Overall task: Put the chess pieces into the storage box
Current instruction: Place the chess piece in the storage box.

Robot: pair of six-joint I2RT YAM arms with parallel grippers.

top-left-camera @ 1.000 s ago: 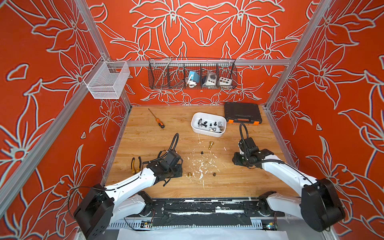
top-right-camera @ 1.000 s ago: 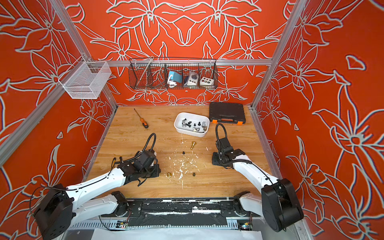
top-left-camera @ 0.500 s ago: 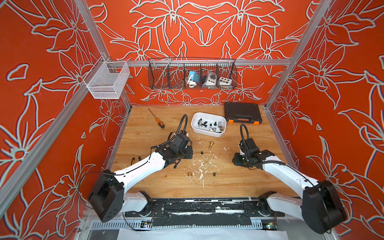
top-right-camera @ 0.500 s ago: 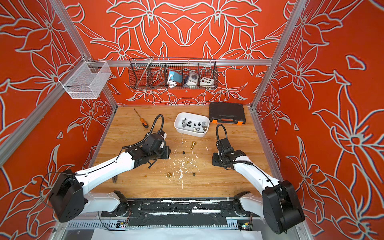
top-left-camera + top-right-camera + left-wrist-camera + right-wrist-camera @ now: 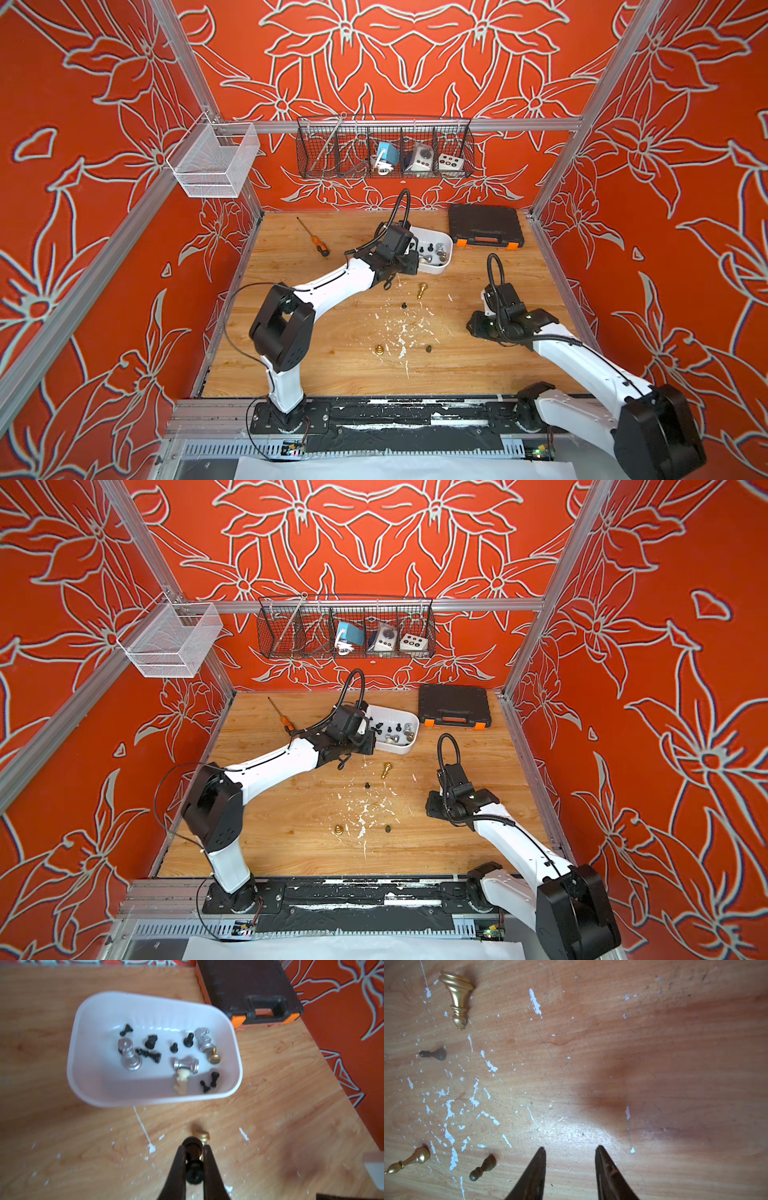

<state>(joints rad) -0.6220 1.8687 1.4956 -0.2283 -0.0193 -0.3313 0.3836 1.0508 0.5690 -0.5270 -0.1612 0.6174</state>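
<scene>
Mid-frame, the left arm (image 5: 282,762) reaches a white storage box (image 5: 397,749) holding chess pieces (image 5: 390,729); four more lie scattered below it on the wooden table (image 5: 436,854)

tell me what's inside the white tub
Loose chess pieces: several black, three silver, one gold, one cream. A silver one lies across the cream one's top, hiding that part.

Bright, even light; left wrist view blurred, right wrist view sharp with glare on the tabletop (image 5: 571,1130).
</scene>
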